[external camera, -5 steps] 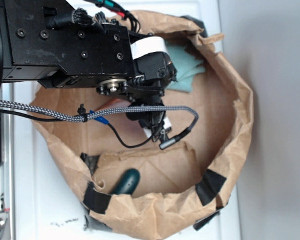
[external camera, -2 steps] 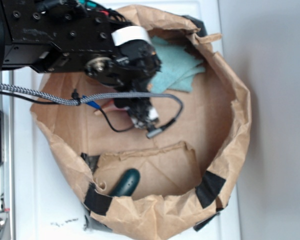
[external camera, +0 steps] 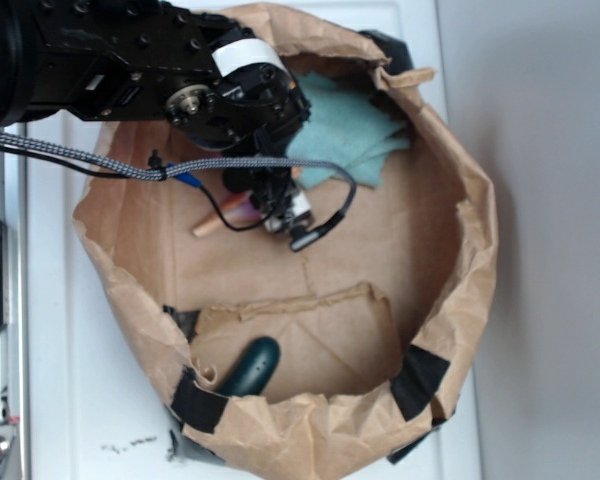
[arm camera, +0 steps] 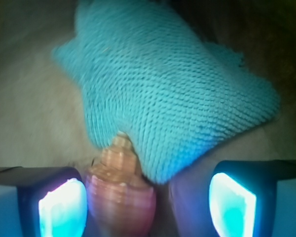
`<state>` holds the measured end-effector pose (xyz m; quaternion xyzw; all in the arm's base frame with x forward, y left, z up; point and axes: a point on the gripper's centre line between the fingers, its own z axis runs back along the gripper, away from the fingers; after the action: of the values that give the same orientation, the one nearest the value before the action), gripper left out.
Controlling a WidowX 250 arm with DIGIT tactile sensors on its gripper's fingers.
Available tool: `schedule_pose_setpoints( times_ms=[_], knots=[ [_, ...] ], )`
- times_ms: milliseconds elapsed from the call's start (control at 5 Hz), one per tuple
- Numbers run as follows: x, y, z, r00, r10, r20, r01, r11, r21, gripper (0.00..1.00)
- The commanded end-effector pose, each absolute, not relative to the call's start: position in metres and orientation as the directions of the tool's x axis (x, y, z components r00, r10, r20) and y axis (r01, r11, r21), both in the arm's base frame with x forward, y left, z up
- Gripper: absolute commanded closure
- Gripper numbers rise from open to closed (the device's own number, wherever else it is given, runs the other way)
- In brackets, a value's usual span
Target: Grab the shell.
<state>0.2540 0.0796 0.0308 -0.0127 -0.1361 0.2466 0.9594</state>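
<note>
The shell lies on the brown paper floor of the bag, its ribbed orange-brown spiral end touching the teal cloth. In the wrist view my gripper is open with the shell between the fingers, close against the left pad and well apart from the right pad. In the exterior view the gripper hangs low inside the bag, and the shell's thin pale point sticks out to its left.
The crumpled paper bag wall rings the work area. A dark green rounded object lies at the bag's near side behind a paper flap. The teal cloth covers the far part of the floor.
The arm has swung up and left in the exterior view, and the gripper has come down around the shell, whose thin point now shows to the left.
</note>
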Motion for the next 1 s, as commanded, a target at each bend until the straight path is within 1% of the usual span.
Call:
schedule_pose_setpoints(
  times_ms=[0,200,400,600,800],
  knots=[
    [0.266,0.071,0.019,0.804,0.509,0.307,-0.516,0.854,-0.064,1.0],
    [0.272,0.07,0.027,0.794,0.536,0.289,-0.539,0.839,-0.074,1.0],
    [0.273,0.068,0.036,0.788,0.546,0.284,-0.549,0.832,-0.08,1.0],
    [0.272,0.069,0.07,0.81,0.544,0.221,-0.537,0.838,-0.096,1.0],
    [0.269,0.071,0.109,0.824,0.53,0.198,-0.525,0.847,-0.084,1.0]
  ],
)
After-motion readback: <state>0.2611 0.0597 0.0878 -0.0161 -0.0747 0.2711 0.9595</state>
